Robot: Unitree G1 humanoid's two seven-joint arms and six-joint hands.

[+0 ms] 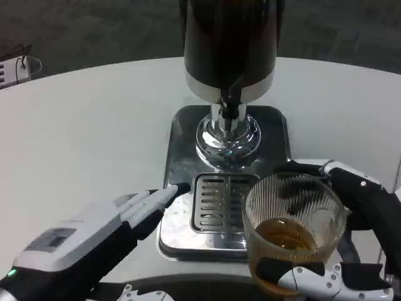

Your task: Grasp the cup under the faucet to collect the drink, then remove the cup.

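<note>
White worktop carried a dispenser on a steel tray. Right hand gripped the cup, upright, drink inside, already right of the faucet at the tray's near-right corner. Left hand hung empty, fingers straight, near the tray's left edge, so the right hand alone carried the move.

A white round table is seen against a dark floor. A white object with cable is placed at its far left edge.
</note>
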